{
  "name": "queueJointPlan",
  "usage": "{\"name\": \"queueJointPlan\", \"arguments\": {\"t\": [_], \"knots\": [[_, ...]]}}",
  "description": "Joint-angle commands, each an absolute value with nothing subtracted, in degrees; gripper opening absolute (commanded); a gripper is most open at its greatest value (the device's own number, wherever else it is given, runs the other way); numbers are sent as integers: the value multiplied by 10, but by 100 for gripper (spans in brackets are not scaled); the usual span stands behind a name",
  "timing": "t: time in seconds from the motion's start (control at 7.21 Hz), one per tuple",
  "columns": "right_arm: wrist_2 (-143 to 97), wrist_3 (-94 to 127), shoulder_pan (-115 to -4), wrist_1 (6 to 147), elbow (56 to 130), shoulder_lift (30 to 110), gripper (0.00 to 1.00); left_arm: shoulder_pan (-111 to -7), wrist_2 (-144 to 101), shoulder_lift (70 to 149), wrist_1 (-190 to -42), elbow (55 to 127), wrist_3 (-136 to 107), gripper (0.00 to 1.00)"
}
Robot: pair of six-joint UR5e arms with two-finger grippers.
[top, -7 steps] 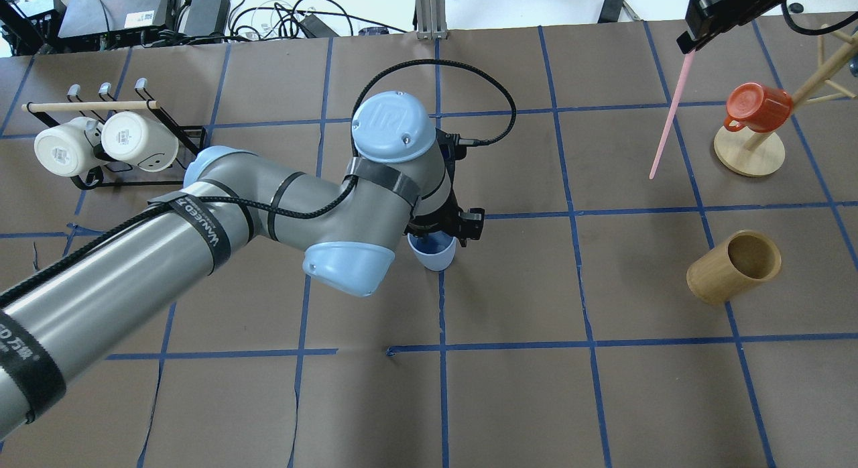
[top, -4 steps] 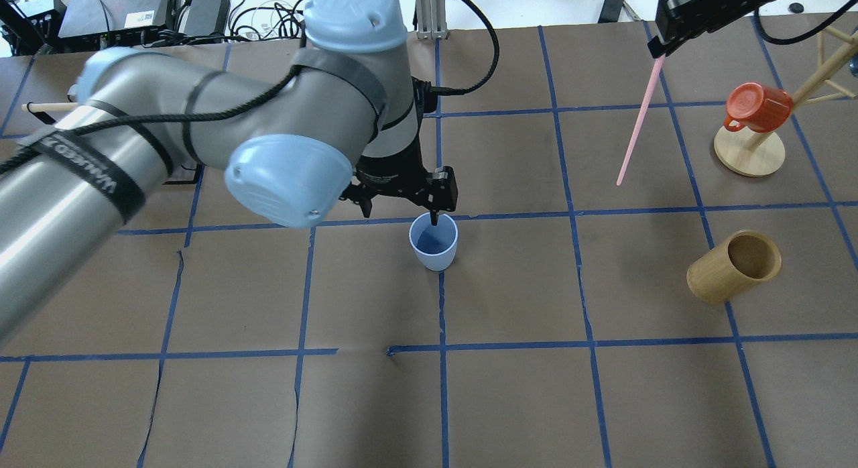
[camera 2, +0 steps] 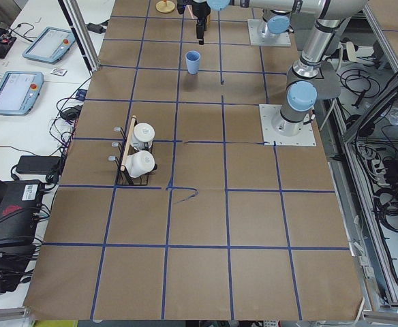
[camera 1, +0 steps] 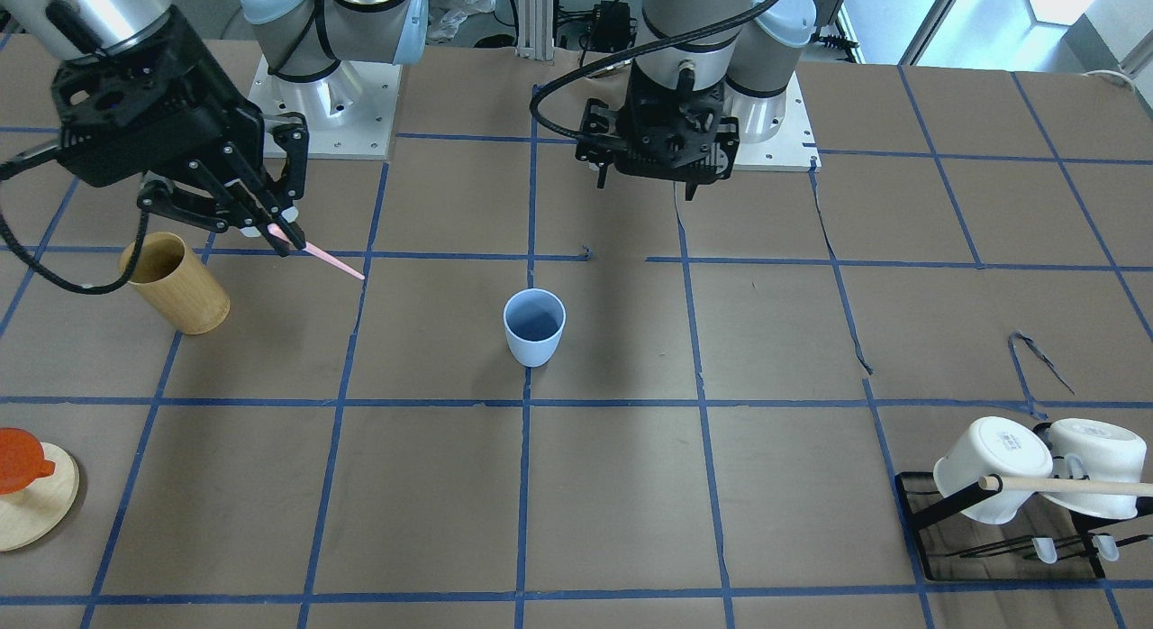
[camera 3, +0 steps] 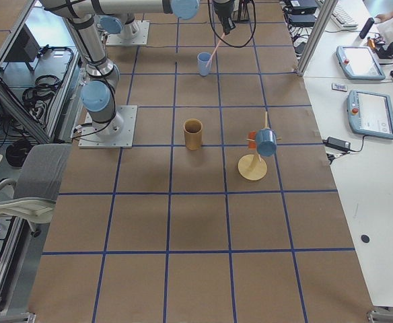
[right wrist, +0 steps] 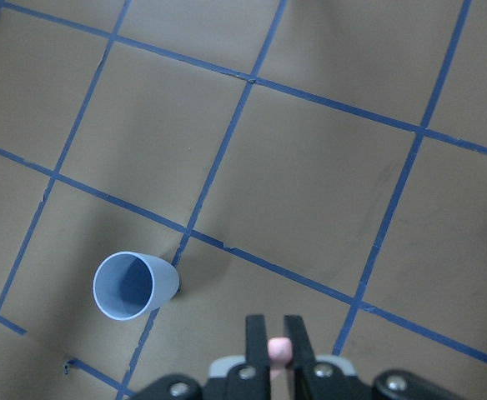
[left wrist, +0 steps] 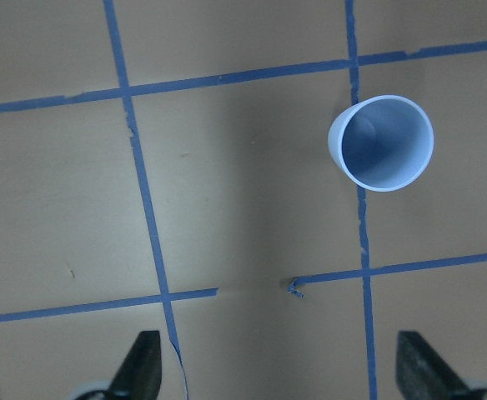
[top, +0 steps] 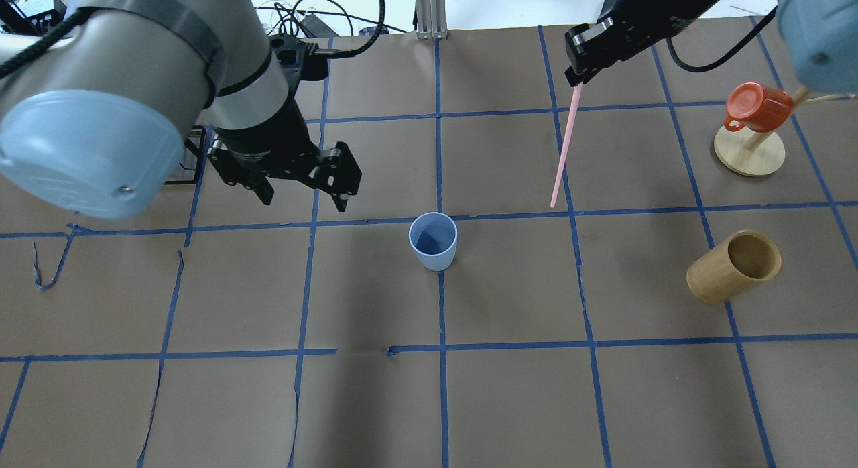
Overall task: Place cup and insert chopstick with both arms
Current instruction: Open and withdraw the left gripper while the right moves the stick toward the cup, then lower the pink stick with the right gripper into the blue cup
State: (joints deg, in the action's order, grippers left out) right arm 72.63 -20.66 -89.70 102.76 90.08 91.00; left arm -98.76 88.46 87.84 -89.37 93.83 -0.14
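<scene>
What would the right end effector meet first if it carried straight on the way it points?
Probably the bare table, touched first by the held pink chopstick. In the right wrist view the blue cup sits off to one side of that line, though depth is unclear.

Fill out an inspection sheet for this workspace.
Surface: table under brown paper, blue-taped, torn in places.
Job's things: cup upright, free; chopstick held in the air, apart from the cup.
Clutter: bamboo holder; red mug on a stand; two white mugs on a rack.
Grippers: right gripper shut on chopstick; left gripper open, empty.
Cables: black cable loops at the right wrist.
Surroundings: tablets on a side bench.
</scene>
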Motion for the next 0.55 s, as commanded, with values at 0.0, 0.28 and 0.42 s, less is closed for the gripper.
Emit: {"name": "queueJointPlan", "arguments": {"t": [0.0, 0.28, 0.42], "knots": [[733, -119, -952, 1171, 973, 930, 0, -929, 900, 862, -840, 941, 29, 100], [732, -87, -993, 1201, 1009, 932, 0, -929, 915, 858, -850, 944, 23, 100], [732, -38, -1010, 1215, 1012, 931, 0, -929, 914, 858, -863, 940, 22, 100]]}}
